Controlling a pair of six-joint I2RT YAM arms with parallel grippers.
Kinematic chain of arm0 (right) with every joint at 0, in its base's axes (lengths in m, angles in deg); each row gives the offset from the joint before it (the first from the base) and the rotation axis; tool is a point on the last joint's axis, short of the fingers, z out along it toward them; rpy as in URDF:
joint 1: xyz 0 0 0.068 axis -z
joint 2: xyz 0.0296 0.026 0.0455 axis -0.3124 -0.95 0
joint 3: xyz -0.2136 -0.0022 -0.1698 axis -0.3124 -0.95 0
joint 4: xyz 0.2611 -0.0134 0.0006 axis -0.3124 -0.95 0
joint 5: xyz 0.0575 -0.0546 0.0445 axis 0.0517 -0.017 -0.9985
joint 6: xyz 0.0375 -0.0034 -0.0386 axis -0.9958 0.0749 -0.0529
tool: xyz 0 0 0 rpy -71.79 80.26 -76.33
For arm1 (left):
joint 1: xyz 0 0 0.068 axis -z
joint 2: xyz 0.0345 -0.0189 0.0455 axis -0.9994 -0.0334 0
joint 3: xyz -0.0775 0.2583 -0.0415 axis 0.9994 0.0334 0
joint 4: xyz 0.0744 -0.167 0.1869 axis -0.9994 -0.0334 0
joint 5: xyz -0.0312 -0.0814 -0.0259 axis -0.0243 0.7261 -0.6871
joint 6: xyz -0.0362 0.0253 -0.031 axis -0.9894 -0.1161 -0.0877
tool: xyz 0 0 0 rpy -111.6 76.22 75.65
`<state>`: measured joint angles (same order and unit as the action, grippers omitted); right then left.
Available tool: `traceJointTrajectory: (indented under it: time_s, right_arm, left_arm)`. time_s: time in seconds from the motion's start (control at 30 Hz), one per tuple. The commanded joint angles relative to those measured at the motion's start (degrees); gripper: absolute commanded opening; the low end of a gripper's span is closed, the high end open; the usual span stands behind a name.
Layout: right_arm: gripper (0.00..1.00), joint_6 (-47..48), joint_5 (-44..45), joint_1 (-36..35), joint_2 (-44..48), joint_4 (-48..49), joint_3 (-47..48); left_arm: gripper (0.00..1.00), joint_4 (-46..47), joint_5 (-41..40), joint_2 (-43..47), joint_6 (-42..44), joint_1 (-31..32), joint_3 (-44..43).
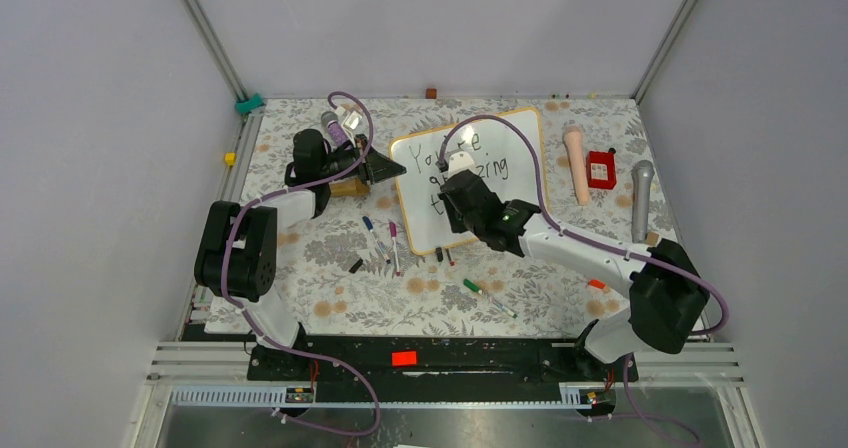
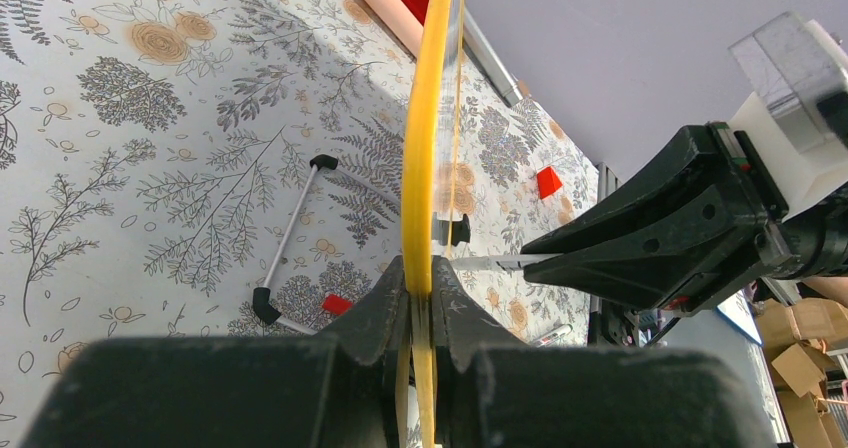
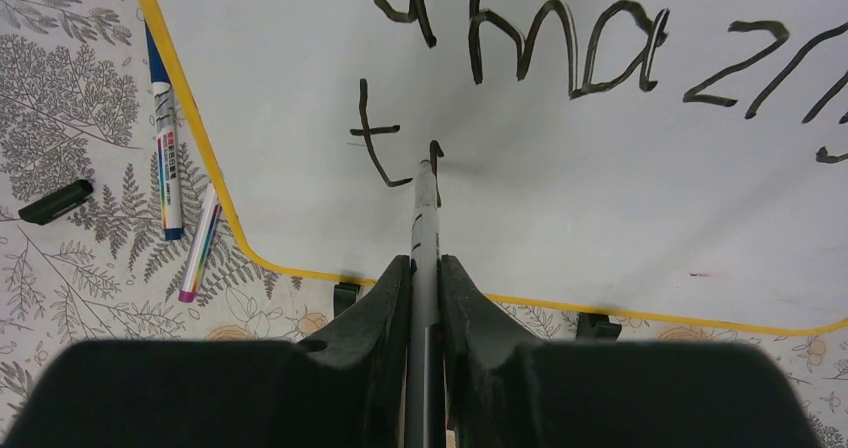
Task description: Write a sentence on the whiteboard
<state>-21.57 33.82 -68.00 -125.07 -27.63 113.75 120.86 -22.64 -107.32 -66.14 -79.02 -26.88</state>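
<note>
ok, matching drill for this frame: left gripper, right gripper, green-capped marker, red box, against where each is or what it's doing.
Things:
1. left gripper
2. right gripper
3. green-capped marker
4. red box

Place or state:
A. on the table, right of the whiteboard
B. shut on a marker with its tip at the board
C. shut on the whiteboard's edge
D. lying on the table, on the near side of the whiteboard

Pairs: 1-C, 2-B, 3-D, 4-A

Sentence (image 1: 497,171) partly hidden under right arm (image 1: 480,213) (third line mostly).
</note>
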Motion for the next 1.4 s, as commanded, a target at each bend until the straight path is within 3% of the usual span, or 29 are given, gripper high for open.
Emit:
traceJointTrajectory:
  time_s: [0.0,0.63,1.37]
  right_arm:
    - [0.0,0.56,3.48,1.81,-1.33,1.58,3.44]
    - [0.0,0.46,2.25,4.37,3.99,1.43,1.52]
    - [0.0,1.26,-10.11,5.69,2.85,3.46,2.13]
  left_arm:
    - [0.0,1.98,0.59,2.54,4.43,0.11,0.75]
    - [0.0,1.93,0.77,2.1,4.31,0.06,0.21]
    - [0.0,1.9,0.75,1.95,4.29,-0.12,-0.03]
